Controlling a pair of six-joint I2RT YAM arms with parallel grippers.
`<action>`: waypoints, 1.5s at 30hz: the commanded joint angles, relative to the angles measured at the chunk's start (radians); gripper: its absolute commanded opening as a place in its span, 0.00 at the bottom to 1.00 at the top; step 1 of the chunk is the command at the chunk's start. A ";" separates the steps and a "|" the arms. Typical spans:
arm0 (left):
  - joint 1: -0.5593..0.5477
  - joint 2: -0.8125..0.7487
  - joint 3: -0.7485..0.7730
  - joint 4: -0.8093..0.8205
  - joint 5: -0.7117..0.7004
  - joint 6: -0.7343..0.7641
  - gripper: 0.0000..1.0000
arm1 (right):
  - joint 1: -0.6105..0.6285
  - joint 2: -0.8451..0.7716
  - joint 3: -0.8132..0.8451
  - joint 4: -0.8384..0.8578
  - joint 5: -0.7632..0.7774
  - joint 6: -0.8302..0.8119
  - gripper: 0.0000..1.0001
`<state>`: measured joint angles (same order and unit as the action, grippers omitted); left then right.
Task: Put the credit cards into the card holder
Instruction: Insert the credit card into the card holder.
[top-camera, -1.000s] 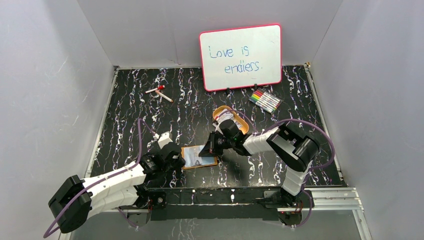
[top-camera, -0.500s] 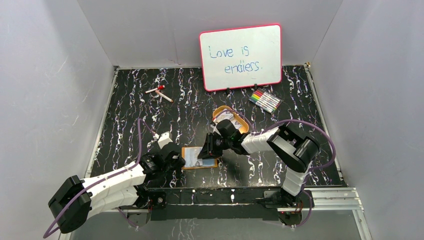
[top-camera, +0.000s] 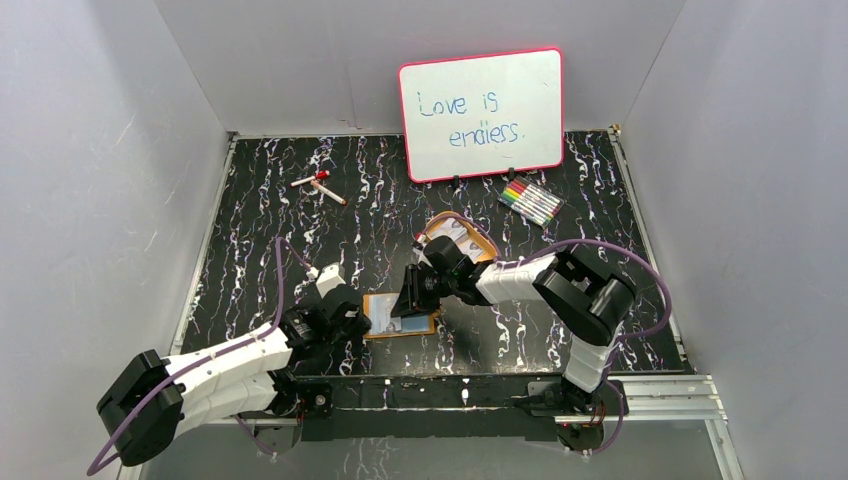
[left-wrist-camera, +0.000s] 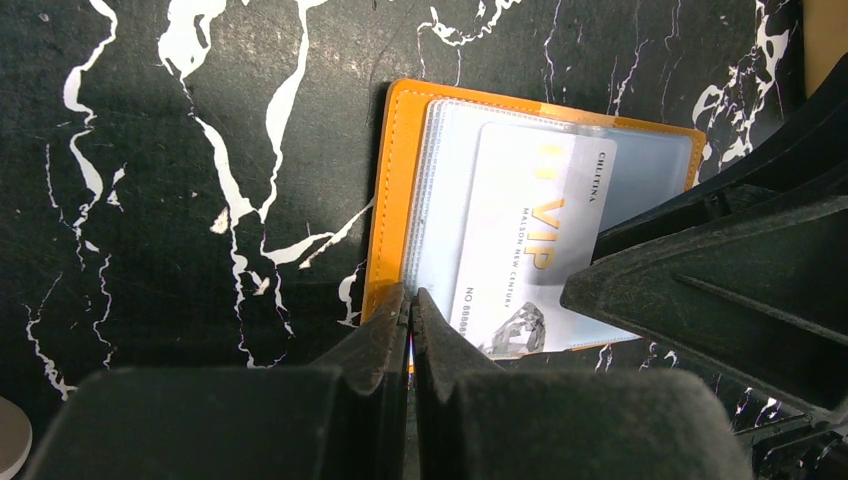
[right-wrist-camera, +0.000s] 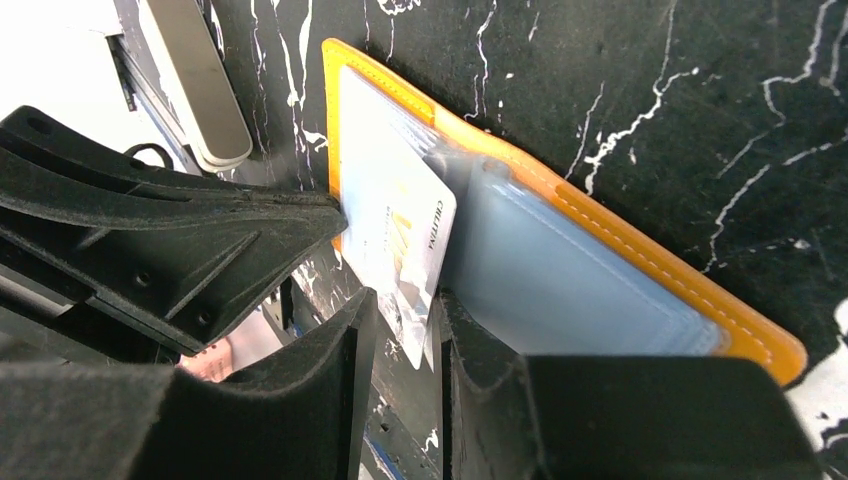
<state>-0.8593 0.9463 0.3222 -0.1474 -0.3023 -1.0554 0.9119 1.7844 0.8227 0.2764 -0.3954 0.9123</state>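
The card holder (top-camera: 398, 316) lies open on the table, tan-orange with pale blue pockets. My left gripper (top-camera: 352, 322) is shut on its near edge (left-wrist-camera: 385, 200), its jaws (left-wrist-camera: 410, 300) pinched tight. A white credit card (left-wrist-camera: 530, 235) with gold "VIP" print sits partly in a clear pocket, tilted up at its free end (right-wrist-camera: 400, 230). My right gripper (top-camera: 413, 296) stands over that end. Its jaws (right-wrist-camera: 400, 325) are a little apart, with the card's corner between them, resting against the right finger (right-wrist-camera: 470, 350). More cards lie in the oval tin tray (top-camera: 478, 243).
A whiteboard (top-camera: 481, 113) stands at the back with coloured markers (top-camera: 530, 201) in front of it. A red-capped pen (top-camera: 318, 185) lies at the back left. Grey walls close in both sides.
My right gripper has opened a little over the card holder, having barely moved. The left arm has not moved.
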 joint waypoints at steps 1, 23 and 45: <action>0.003 0.000 -0.003 -0.001 -0.008 0.005 0.00 | 0.013 0.027 0.053 0.002 -0.008 -0.017 0.36; 0.003 -0.047 0.009 -0.033 -0.018 0.003 0.00 | 0.077 0.071 0.166 -0.073 0.017 -0.070 0.36; 0.003 -0.164 0.069 -0.226 -0.151 -0.034 0.00 | 0.075 0.045 0.151 -0.094 0.068 -0.059 0.38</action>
<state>-0.8585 0.8005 0.3698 -0.3439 -0.3935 -1.0798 0.9825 1.8515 0.9485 0.1814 -0.3286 0.8604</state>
